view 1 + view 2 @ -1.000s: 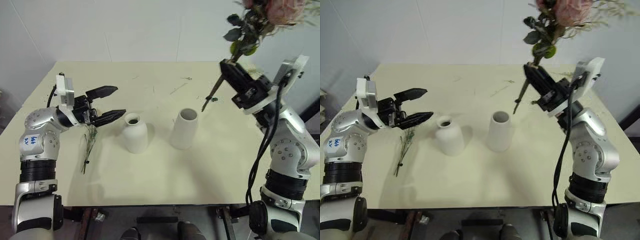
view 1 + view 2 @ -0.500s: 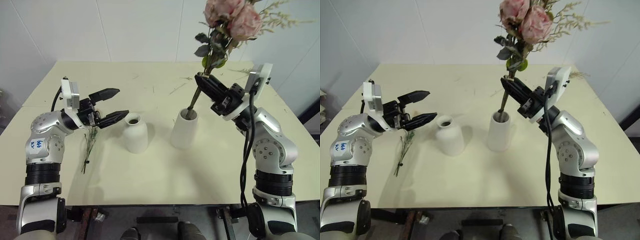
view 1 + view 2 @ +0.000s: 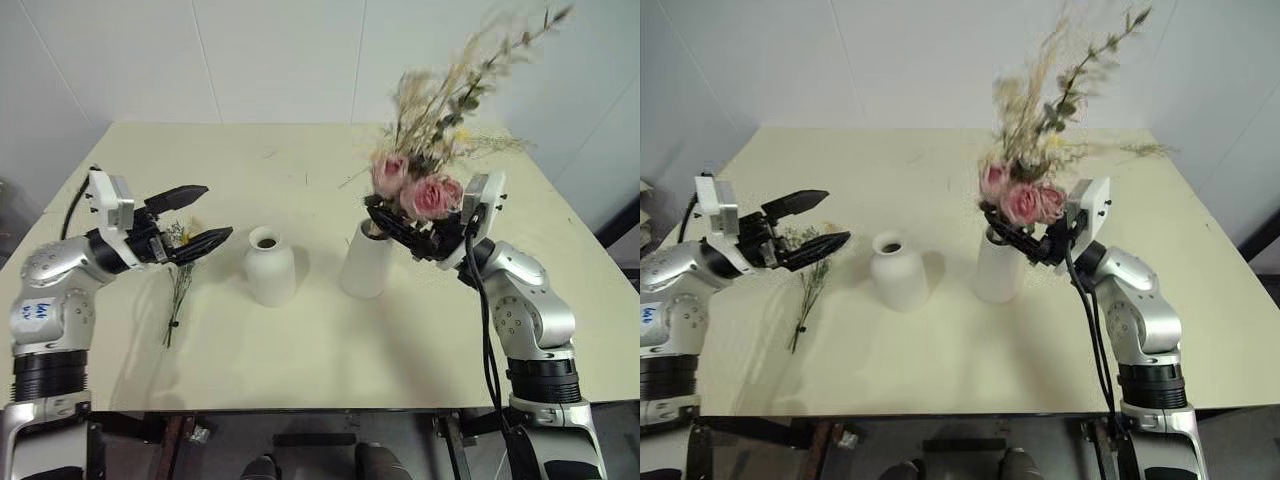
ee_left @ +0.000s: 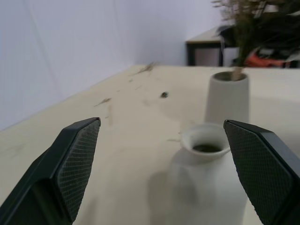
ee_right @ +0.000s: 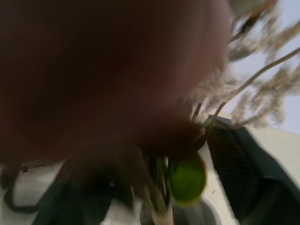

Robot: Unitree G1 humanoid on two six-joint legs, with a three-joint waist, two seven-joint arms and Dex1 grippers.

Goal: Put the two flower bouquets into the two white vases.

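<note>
Dropped into the tall white tapered vase (image 3: 367, 262) since the earlier frame, the large pink-rose bouquet (image 3: 418, 192) rests against the half-spread right gripper (image 3: 400, 231) and may tip the vase, while beneath the wide-open left gripper (image 3: 200, 218) lies the thin green sprig bouquet (image 3: 179, 288)

Left hand (image 3: 194, 215) raised at the left, black fingers (image 4: 75, 159) spread wide, pointing rightward, nearly level. Right hand (image 3: 400, 228) raised at the right, pointing leftward, fingers parted, forearm angled up from a bent elbow.
</note>
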